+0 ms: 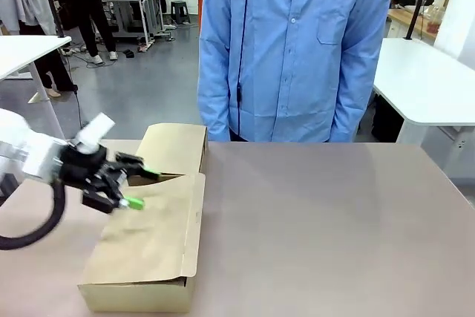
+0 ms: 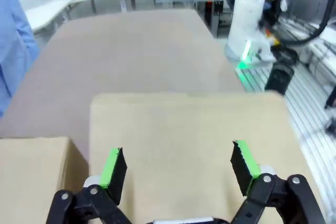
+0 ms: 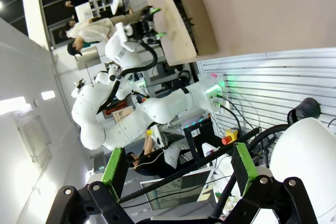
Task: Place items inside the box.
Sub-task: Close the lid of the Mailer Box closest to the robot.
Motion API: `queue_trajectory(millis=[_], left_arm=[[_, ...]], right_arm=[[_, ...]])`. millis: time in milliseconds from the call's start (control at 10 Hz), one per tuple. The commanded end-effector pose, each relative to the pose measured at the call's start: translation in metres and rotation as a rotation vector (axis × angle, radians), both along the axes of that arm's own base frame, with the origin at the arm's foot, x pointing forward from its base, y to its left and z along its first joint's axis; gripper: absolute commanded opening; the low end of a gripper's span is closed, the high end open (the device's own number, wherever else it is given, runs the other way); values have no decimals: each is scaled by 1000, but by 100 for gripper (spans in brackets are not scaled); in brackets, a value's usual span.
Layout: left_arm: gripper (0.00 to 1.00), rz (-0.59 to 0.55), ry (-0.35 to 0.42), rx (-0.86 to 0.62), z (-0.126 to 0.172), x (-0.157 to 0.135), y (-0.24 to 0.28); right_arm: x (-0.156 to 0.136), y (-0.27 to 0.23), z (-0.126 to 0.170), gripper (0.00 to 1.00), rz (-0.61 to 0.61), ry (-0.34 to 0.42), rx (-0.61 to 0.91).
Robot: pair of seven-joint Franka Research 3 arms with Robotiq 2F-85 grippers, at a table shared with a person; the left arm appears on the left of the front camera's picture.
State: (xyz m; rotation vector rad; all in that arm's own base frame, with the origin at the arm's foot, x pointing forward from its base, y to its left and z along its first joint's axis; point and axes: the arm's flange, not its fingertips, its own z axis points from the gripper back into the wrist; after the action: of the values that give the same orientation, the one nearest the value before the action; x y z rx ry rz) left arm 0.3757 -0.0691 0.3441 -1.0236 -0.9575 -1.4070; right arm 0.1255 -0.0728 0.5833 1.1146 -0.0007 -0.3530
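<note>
Over the brown cardboard box point(image 1: 148, 246) on the left of the grey-brown table point(image 1: 319, 220), and there hung the left gripper point(image 1: 138, 189), black with green pads, jaws spread wide, nothing between them. Hovered above the box's big flat flap, which lay down across the top (contents hidden under it, so could not tell where any of the items sat). Seen from the left wrist: both green-padded fingers point(image 2: 114, 167) well apart over the plain cardboard point(image 2: 189, 145), a second box standing at the picture's lower left. The second box stood toward the person in the blue button shirt point(image 1: 293, 50), waiting at the far edge of the table, arms hanging down.

Right gripper point(image 3: 178, 170) pointed away from the table, at the white arm bases and the ribbed metal floor; jaws wide open, empty. Box point(image 3: 181, 22) caught small at the top of that view, on the table's corner.
</note>
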Motion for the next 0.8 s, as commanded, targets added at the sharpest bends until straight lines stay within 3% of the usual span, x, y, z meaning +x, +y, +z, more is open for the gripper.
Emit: queue_trajectory(millis=[0, 100, 400, 500, 600, 700], left_arm=[[100, 69, 97, -133, 45, -122, 51], [100, 101, 197, -171, 58, -118, 81], [100, 274, 757, -120, 46, -85, 171], [100, 292, 851, -167, 39, -77, 185], [100, 317, 895, -149, 29, -71, 193], [100, 280, 704, -127, 42, -89, 190]], right_arm=[[-5, -1, 4, 100, 13, -22, 3], [-5, -1, 4, 100, 13, -22, 3], [-5, -1, 4, 100, 13, -22, 3], [-5, -1, 4, 100, 13, -22, 3], [-5, -1, 4, 100, 13, -22, 3], [-5, -1, 4, 100, 13, -22, 3]])
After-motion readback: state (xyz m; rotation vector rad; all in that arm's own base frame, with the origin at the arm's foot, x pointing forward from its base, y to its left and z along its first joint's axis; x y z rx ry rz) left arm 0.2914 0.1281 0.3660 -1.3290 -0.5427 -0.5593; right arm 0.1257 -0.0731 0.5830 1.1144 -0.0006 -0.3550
